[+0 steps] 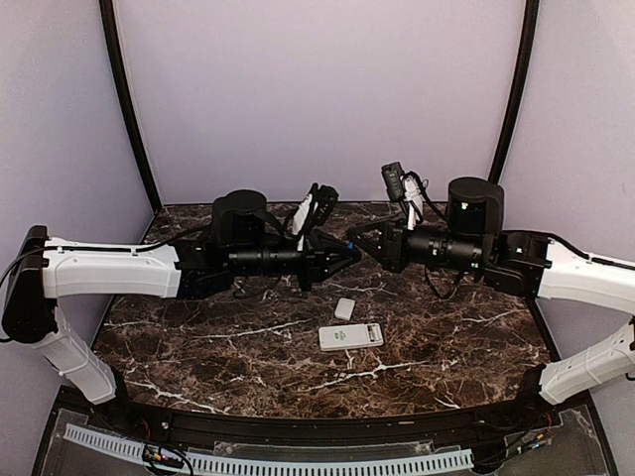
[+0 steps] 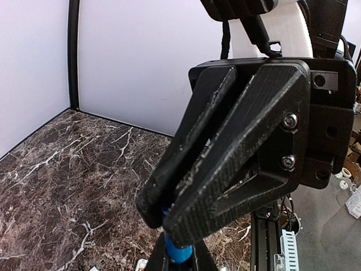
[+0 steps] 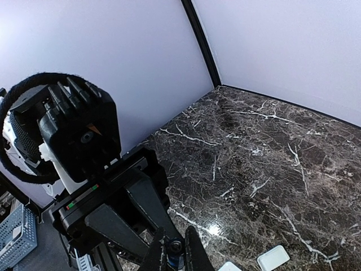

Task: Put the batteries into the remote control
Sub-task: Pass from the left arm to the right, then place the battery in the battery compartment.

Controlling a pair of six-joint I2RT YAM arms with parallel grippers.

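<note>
Slim blue cylindrical battery [image 2: 180,253]: clamped by left pincer [image 2: 180,264] and right pincer [image 3: 174,254], both near-shut, above crosswise white rectangular plastic remote control [image 1: 350,336].

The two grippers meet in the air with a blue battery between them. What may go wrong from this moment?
1. The battery is pinched between the left gripper and the right gripper, high above the marble table; a badly timed release may drop it, and it could roll off.
2. Only a short blue part shows between the fingertips, so the grip looks shallow and the battery may tilt.
</note>
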